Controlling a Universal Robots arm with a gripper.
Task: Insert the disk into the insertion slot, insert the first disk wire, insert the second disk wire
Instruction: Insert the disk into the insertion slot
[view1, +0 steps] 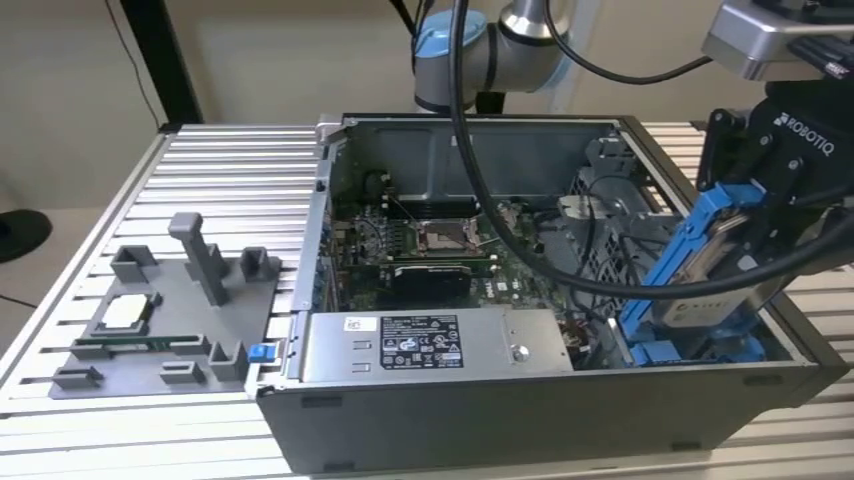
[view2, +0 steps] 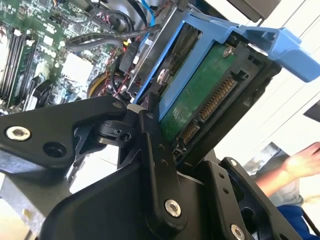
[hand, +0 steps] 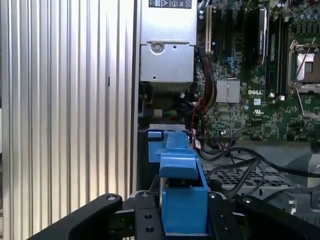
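1. Jaws of the gripper (hand: 182, 216) pinch the disk (hand: 181, 172) by its blue carrier, one black finger (hand: 148, 220) on each side, as the first wrist view shows.
2. Second wrist view: the disk's green circuit-board face and connector strip are towards the camera, and the carrier's blue end tab sticks out past the jaws.
3. Exterior view: the disk (view1: 703, 308) hangs tilted over the case's end on the exterior view's right. Its upper end is in the gripper (view1: 747, 235) and its lower end is down by the blue tabs of the slot (view1: 687, 350).
4. The disk isn't seated flat. I can't tell if its lower end touches the slot.
5. A grey power supply box (view1: 427, 345) sits just beside the slot, against the near wall of the computer case (view1: 534, 420).
6. The motherboard (view1: 427, 250) lies beyond it on the case floor, with black cables (view1: 465, 150) hanging across it.
7. The ribbed metal table (view1: 227, 170) carries the case and a grey parts holder (view1: 174, 320), which is well apart on the exterior view's left.
8. The arm (view1: 467, 50) is behind the case's far wall.
9. Second wrist view: a person's hand (view2: 302, 160) is in the background.
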